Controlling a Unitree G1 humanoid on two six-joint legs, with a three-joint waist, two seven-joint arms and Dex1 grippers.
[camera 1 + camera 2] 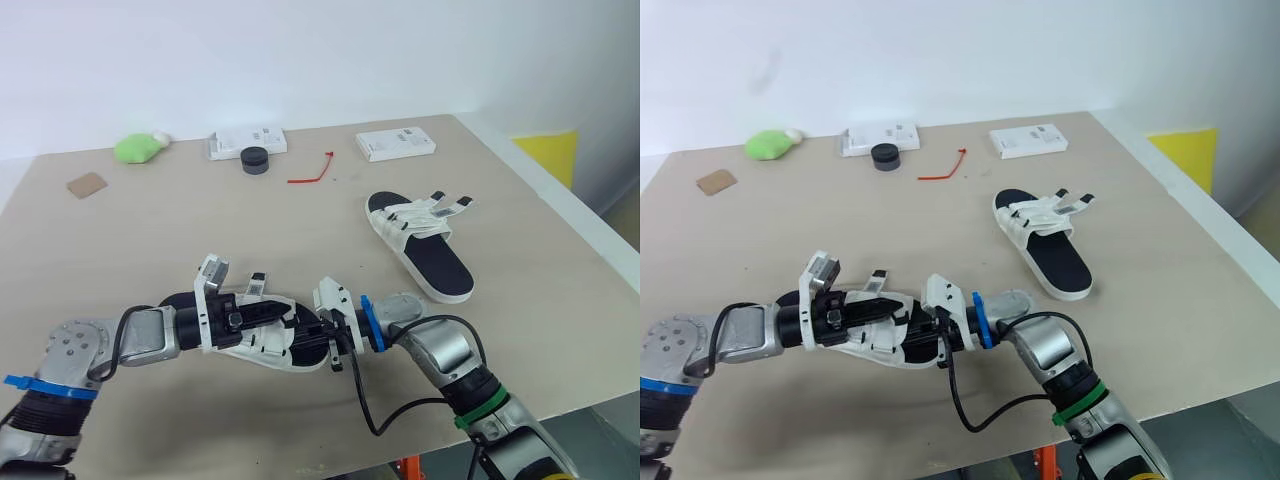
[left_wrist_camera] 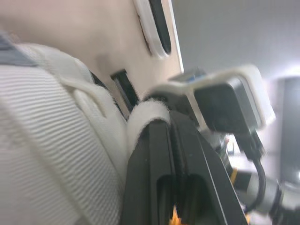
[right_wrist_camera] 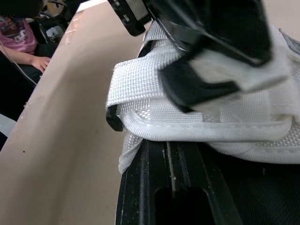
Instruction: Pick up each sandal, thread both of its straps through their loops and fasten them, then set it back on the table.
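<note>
Head views: near sandal (image 1: 268,345) low over the table (image 1: 150,230) front, left gripper (image 1: 250,315) and right gripper (image 1: 330,342) both on it; either grip, cannot tell.
Left wrist: webbing strap (image 2: 147,115) draped limp.
Right wrist: same strap, floppy.
Likely light; brace the sole, pinch the strap tip.

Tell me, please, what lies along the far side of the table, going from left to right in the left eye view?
Brown cardboard square → green lump → white box → red tie → second white box.
</note>
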